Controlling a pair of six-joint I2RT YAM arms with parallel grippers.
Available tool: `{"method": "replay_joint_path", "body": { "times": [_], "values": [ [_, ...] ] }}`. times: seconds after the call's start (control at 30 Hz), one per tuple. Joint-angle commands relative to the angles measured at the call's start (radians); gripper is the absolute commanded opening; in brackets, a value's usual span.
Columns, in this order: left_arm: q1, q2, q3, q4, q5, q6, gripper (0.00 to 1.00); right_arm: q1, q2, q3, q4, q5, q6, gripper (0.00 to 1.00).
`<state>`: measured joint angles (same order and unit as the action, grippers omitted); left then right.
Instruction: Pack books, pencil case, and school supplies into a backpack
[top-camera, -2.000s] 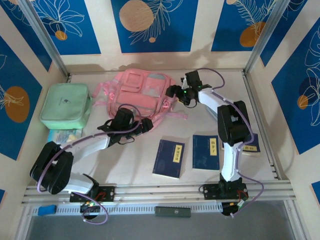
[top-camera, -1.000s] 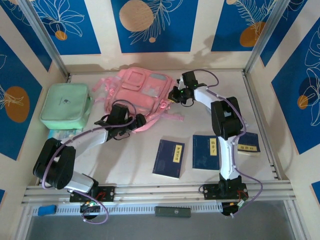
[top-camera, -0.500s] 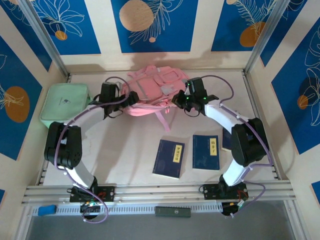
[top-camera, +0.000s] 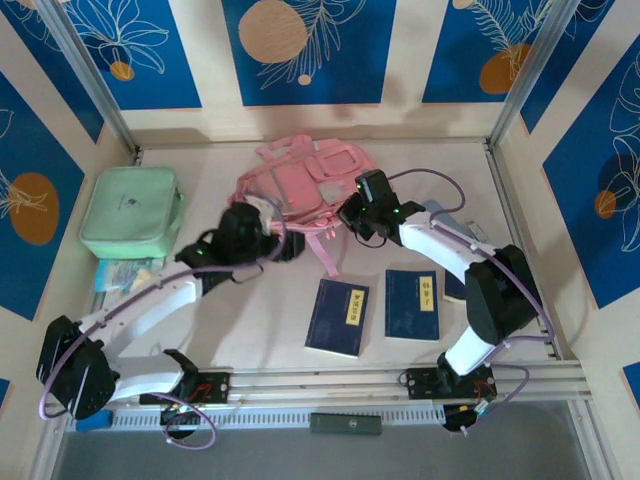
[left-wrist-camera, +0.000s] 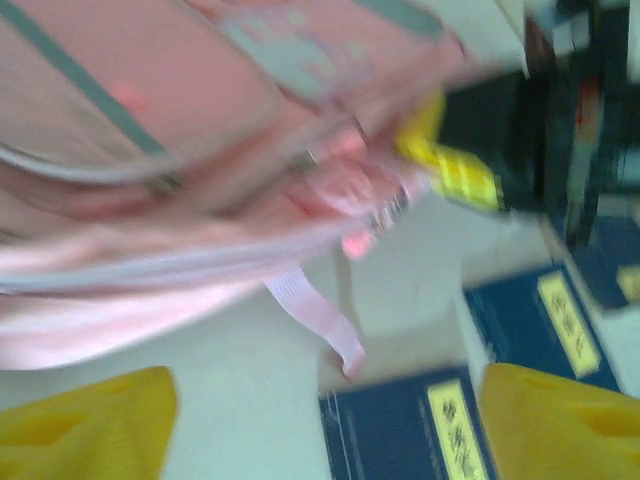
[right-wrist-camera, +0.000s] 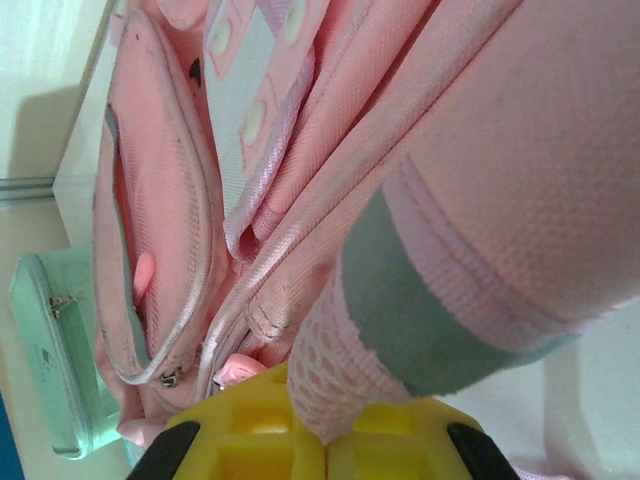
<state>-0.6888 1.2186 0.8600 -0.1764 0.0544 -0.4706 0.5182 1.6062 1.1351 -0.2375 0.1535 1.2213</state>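
The pink backpack (top-camera: 300, 180) lies at the back middle of the table, one strap (left-wrist-camera: 318, 322) trailing toward the front. My right gripper (right-wrist-camera: 325, 452) is shut on a pink mesh piece of the backpack (right-wrist-camera: 340, 385) at its right side (top-camera: 352, 208). My left gripper (left-wrist-camera: 325, 425) is open with nothing between its yellow fingertips (left-wrist-camera: 90, 420); it hovers just in front of the backpack's left corner (top-camera: 282, 245). Two navy books (top-camera: 338, 317) (top-camera: 412, 304) with yellow labels lie flat in front. The pencil case is out of view.
A mint green square bag (top-camera: 130, 212) sits at the left, with a pale printed packet (top-camera: 125, 272) at its front edge. Another dark blue cover (top-camera: 453, 287) peeks from under the right arm. Frame rails close in the table's sides and back.
My left arm has swung from the backpack's left side to its front left corner. The backpack has shifted a little. The right gripper kept its hold and moved slightly toward the front.
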Motion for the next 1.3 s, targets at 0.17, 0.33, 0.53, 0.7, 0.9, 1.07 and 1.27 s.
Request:
{"method": "replay_joint_path", "body": {
  "times": [0.17,0.33,0.53,0.7,0.9,1.07,1.27],
  "values": [
    [-0.138,0.272,0.033,0.194,-0.147,0.093,0.61,0.011,-0.096,-0.026,0.026,0.026,0.053,0.0],
    [-0.141,0.376,0.054,0.342,-0.144,0.115,0.58,0.011,-0.101,-0.026,0.028,0.016,0.06,0.0],
    [-0.14,0.445,0.104,0.396,-0.182,0.221,0.53,0.013,-0.111,-0.023,0.026,0.027,0.051,0.0],
    [-0.139,0.478,0.129,0.439,-0.271,0.248,0.42,0.015,-0.113,-0.029,0.026,0.026,0.054,0.0],
    [-0.137,0.491,0.135,0.526,-0.284,0.272,0.37,0.019,-0.114,-0.036,0.035,0.028,0.056,0.0],
    [-0.137,0.515,0.173,0.549,-0.272,0.282,0.27,0.022,-0.103,-0.043,0.039,0.028,0.068,0.0],
    [-0.131,0.507,0.174,0.532,-0.284,0.285,0.08,0.008,-0.116,-0.043,0.04,0.023,0.067,0.0]
  ]
}}
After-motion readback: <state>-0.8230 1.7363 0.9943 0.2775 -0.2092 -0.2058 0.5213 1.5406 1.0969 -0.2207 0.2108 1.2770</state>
